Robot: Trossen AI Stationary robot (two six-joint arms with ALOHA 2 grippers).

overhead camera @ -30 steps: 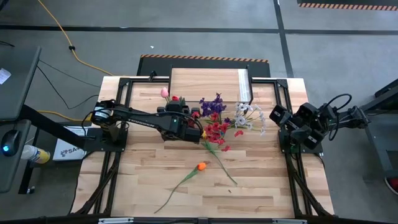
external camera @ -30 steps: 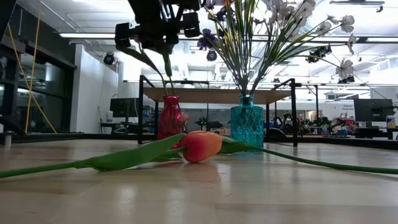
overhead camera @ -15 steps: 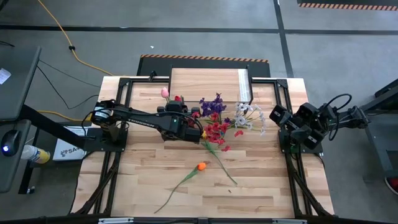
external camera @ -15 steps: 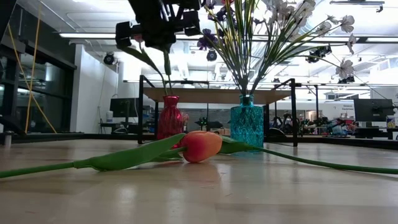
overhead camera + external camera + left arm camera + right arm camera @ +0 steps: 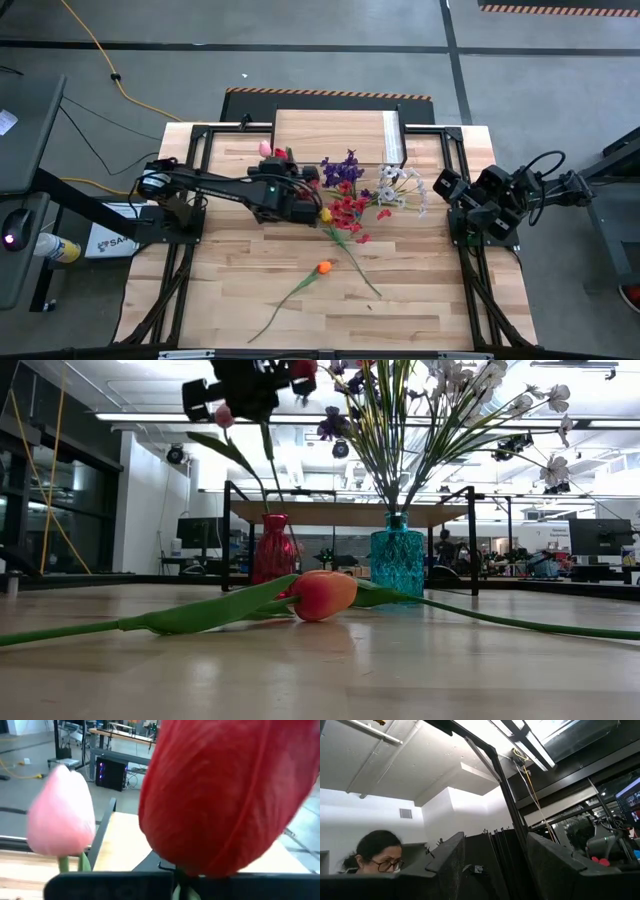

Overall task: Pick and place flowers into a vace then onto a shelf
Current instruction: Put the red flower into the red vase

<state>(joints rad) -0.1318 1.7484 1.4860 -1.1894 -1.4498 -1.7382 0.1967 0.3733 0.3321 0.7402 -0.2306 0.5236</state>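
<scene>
My left gripper (image 5: pixel 280 175) hovers above the red vase (image 5: pixel 274 550), shut on the red tulip. The pink head (image 5: pixel 62 810) and the red head (image 5: pixel 225 795) fill the left wrist view. Their green stems (image 5: pixel 268 470) hang down to the vase's mouth. A blue vase (image 5: pixel 397 560) stands beside it and holds purple, white and red sprays (image 5: pixel 352 190). An orange tulip (image 5: pixel 322 267) lies flat on the tabletop toward the near side. The shelf (image 5: pixel 330 135) stands behind the vases. My right gripper (image 5: pixel 495 865) waits open at the table's right edge. My left gripper holds only the red tulip by its stem (image 5: pixel 70 864), just below the head. The gripper body hides the exact pinch. The heads stick out past the fingers toward the far edge. The stems (image 5: pixel 268 470) and a leaf hang below, with their lower ends at the red vase's mouth.
Black frame rails (image 5: pixel 195 180) run along the table's left and right sides. The shelf's thin black legs (image 5: pixel 229 535) stand just behind the vases. Bare planks (image 5: pixel 420 290) lie near the orange tulip. A person shows in the right wrist view, beyond the table.
My left gripper has risen and shifted slightly toward the table's left and far side. The pink head and the leaf are about where they were, and the stems still reach down to the red vase. The right arm has kept still.
</scene>
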